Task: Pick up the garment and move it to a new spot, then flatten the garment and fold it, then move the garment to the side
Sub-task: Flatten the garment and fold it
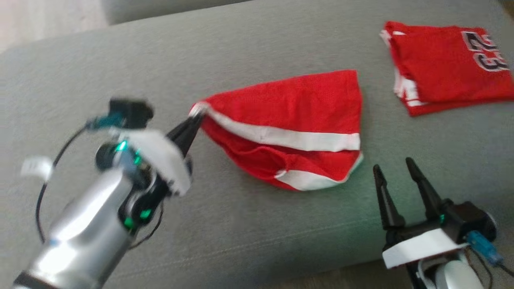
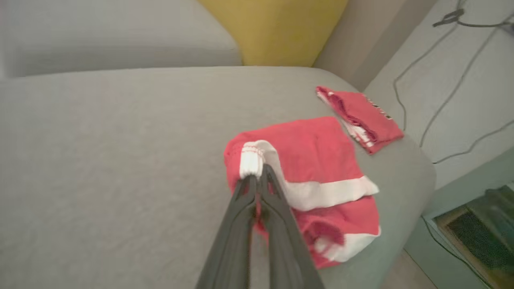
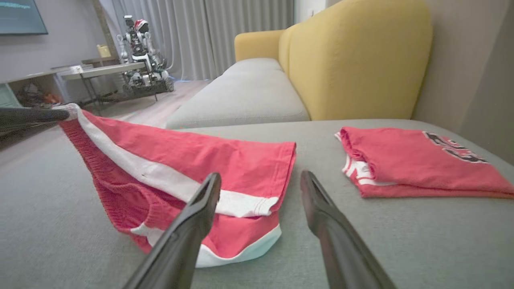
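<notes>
- Left end effector point(image 1: 196, 117) is shut on the white corner of the red shorts point(image 1: 297, 116).
- Shorts lie on the grey sofa seat point(image 1: 241, 233), long way going L to R.
- Right end effector point(image 1: 392, 164) is wide open, empty, just beside the loose end, so it's nearer.

We're in a home, a living room. Grey sofa point(image 1: 257, 224) with a yellow backrest point(image 3: 353, 60), long curtains point(image 3: 225, 32), wall screen point(image 3: 22, 16).

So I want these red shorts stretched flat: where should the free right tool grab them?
Probably the white-hemmed corner of the shorts nearest the open right tool, approached from the right: it lies opposite the end the left tool pinches.
</notes>
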{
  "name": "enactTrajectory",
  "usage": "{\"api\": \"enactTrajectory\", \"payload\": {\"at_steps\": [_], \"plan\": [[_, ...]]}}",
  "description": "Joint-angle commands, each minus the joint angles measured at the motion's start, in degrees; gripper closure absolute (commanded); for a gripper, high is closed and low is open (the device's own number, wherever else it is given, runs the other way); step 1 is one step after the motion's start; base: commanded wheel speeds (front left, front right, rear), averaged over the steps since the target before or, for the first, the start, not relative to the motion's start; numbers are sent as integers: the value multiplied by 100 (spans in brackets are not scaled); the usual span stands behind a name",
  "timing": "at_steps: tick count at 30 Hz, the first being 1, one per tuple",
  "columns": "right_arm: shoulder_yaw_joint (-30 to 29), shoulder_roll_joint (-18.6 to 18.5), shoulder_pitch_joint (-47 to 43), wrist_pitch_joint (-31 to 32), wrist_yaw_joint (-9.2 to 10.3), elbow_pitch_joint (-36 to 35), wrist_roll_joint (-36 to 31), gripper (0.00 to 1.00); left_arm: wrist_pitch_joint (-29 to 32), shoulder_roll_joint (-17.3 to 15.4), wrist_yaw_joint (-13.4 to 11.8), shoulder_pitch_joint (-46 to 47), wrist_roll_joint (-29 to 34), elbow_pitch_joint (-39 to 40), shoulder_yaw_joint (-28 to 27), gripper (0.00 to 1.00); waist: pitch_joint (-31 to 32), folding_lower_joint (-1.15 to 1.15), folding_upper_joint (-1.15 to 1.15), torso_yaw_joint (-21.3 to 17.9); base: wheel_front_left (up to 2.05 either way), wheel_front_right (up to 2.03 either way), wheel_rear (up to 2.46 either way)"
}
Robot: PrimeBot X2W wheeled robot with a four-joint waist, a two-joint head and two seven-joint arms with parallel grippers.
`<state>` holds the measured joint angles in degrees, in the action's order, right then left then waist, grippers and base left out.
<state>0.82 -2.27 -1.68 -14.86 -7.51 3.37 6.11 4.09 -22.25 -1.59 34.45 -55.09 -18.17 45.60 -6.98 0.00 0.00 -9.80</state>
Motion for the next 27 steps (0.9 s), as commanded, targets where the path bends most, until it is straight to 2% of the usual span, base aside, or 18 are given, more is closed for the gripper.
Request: {"api": "enactTrajectory", "payload": {"at_steps": [1, 5, 8, 15, 20, 27], "plan": [[193, -61, 245, -14, 2, -34, -13, 0, -266, -286, 5, 192, 33, 217, -316, 100, -111, 0, 0, 244, 0, 0, 0], [296, -63, 453, -14, 2, 531, 66, 0, -800, -555, 2, -123, 408, 99, -249, 100, -211, 0, 0, 451, 0, 0, 0], [411, -139, 792, -14, 2, 988, 133, 0, -1114, -596, -35, -199, 629, -79, -202, 100, -311, 0, 0, 543, 0, 0, 0], [856, -230, 1644, -14, 2, 2280, 207, 0, -1398, -414, 28, -99, 767, -421, -124, 100, -450, 0, 0, 685, 0, 0, 0], [969, -200, 2112, -14, 2, 3097, 235, 0, -1479, -325, 72, -32, 851, -524, -46, 100, -486, 0, 0, 734, 0, 0, 0], [1103, -143, 2540, -14, 2, 3644, 271, 0, -1516, -299, 92, 0, 925, -571, 31, 100, -532, 0, 0, 743, 0, 0, 0]]}}
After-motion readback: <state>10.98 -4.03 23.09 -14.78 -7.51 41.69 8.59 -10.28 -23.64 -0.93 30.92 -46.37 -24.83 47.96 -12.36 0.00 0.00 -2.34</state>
